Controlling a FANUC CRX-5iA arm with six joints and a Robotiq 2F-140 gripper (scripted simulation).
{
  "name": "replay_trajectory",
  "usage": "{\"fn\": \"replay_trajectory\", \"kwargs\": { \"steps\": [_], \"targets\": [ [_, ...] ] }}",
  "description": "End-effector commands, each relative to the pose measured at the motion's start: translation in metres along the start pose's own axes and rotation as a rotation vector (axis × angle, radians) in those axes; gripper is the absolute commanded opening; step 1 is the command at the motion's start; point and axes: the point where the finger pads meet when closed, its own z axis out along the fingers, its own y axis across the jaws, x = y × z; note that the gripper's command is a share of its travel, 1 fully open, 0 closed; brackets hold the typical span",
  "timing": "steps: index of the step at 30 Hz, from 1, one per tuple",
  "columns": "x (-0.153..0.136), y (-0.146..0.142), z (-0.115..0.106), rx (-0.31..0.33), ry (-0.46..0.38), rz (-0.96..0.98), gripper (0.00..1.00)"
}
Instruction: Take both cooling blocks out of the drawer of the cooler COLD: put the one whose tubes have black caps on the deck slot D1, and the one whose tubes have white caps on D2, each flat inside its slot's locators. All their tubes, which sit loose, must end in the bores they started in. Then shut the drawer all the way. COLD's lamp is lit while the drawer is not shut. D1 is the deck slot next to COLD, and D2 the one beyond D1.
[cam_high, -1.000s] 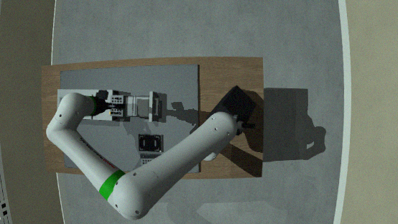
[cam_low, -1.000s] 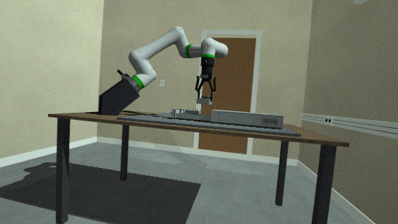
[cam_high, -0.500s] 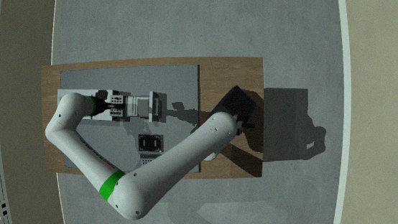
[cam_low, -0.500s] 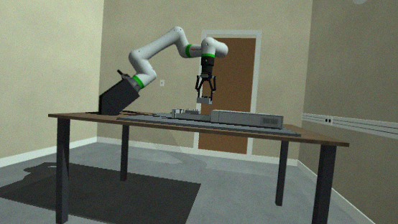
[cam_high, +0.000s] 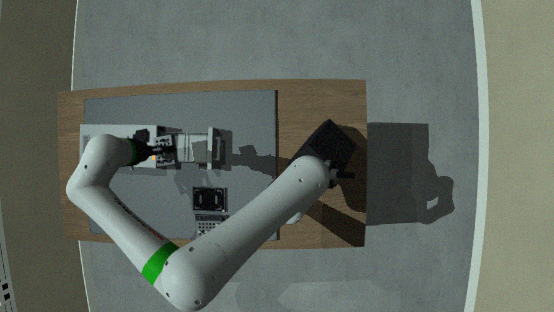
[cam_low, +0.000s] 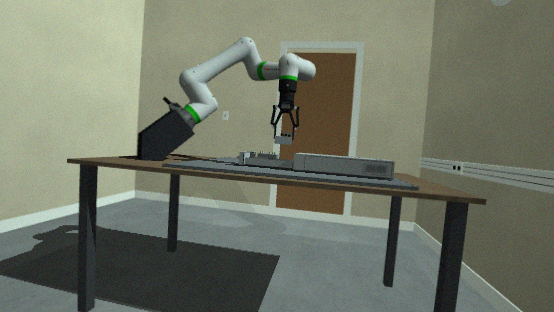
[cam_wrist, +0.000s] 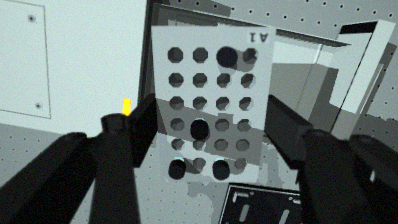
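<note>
Four black caps on the block (cam_high: 162, 143) (cam_low: 283, 141) (cam_wrist: 211, 92), pinched in the gripper (cam_high: 164, 149) (cam_low: 284, 137) (cam_wrist: 210, 109), lol.
Fingers are roughly half open, snug on its sides, holding it up above the cooler (cam_high: 145, 127) (cam_low: 345, 165) (cam_wrist: 80, 90) area. Drawer's (cam_high: 215, 148) (cam_low: 243, 158) (cam_wrist: 362, 67) open below them, lamp (cam_high: 153, 157) (cam_wrist: 126, 106) glowing, and D1 (cam_high: 210, 199) (cam_wrist: 262, 207) sits lower, off to one side.

Arm elbow (cam_high: 187, 282): now a little farther out past the table's long edge.
Gripper (cam_high: 161, 150) (cam_low: 284, 134) (cam_wrist: 210, 109) and held block (cam_high: 163, 145) (cam_low: 283, 140) (cam_wrist: 212, 90): seem slightly shifted, though from here it's hard to be sure.
</note>
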Motion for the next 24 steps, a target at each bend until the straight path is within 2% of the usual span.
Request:
{"fn": "replay_trajectory", "kwargs": {
  "steps": [1,6,21,24],
  "targets": [
    [-0.008,0.003,-0.001,0.003,0.001,-0.093,0.1],
    [-0.015,0.007,-0.001,0.003,0.002,-0.173,0.1],
    [-0.052,0.023,-0.001,0.003,0.002,-0.573,0.1],
    [-0.054,0.024,-0.001,0.003,0.002,-0.599,0.1]
  ]
}}
